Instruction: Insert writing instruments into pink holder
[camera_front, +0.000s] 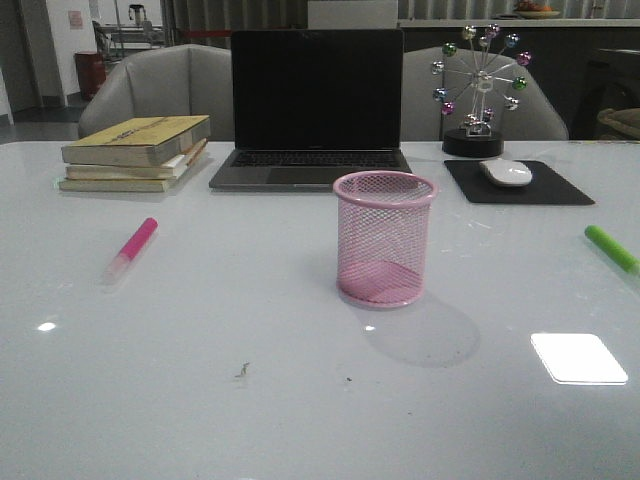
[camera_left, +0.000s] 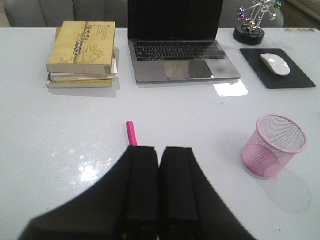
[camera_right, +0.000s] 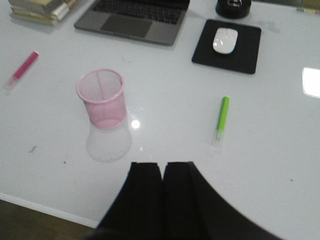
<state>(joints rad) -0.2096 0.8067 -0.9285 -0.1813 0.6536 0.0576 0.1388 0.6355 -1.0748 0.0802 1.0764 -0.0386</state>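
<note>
Standing upright: pink holder, nothing inside | pink marker, green marker on table | both hands closed, holding nothing

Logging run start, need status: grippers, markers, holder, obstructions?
Left gripper and right gripper shut, empty. Pink marker and green marker flat on table, untouched. Pink holder upright, empty. Nothing in the way.

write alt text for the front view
An empty pink holder stands mid-table, a pink marker lying to its left and a green marker at the right edge. Behind are books, a laptop and a mouse.
</note>
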